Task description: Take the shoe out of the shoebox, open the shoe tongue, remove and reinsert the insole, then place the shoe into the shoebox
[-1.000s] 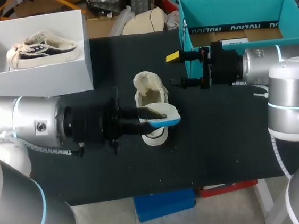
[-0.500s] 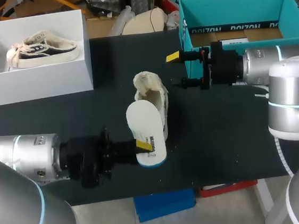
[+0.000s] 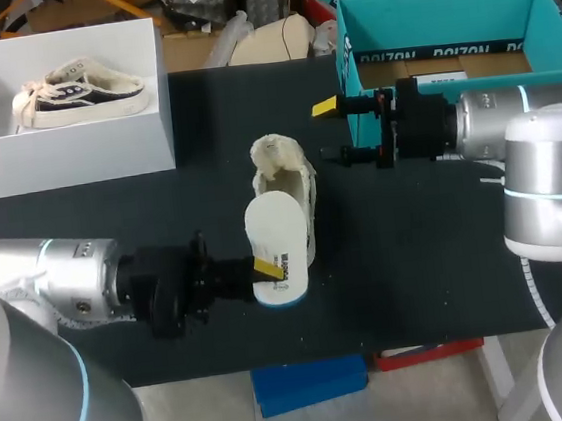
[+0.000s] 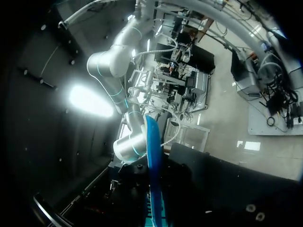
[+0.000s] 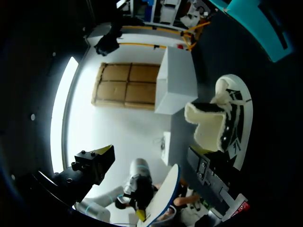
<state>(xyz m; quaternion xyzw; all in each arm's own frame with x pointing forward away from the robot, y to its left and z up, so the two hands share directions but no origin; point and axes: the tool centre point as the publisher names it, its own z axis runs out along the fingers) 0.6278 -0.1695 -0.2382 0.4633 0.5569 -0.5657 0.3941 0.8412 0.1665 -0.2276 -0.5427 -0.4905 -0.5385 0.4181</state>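
A cream shoe (image 3: 307, 196) stands on the black table (image 3: 417, 257) near its middle, tongue (image 3: 275, 156) pulled up. My left gripper (image 3: 267, 267) is shut on the white insole (image 3: 276, 239) with a blue rim, held just outside the shoe's near side. The left wrist view shows the insole (image 4: 152, 161) edge-on between the jaws. My right gripper (image 3: 336, 129) hangs open to the right of the shoe, holding nothing. From the right wrist, the shoe (image 5: 229, 120) lies ahead of that gripper (image 5: 151, 161), and the insole (image 5: 163, 196) is beyond it.
A white shoebox (image 3: 64, 153) at the back left holds a second shoe (image 3: 77, 91). A teal box (image 3: 441, 13) stands at the back right, just behind my right arm. Black tabletop lies bare along the front right.
My left arm has drawn back toward the front left, lowering the insole beside the shoe and turning its flat face upward. The right arm has kept still.
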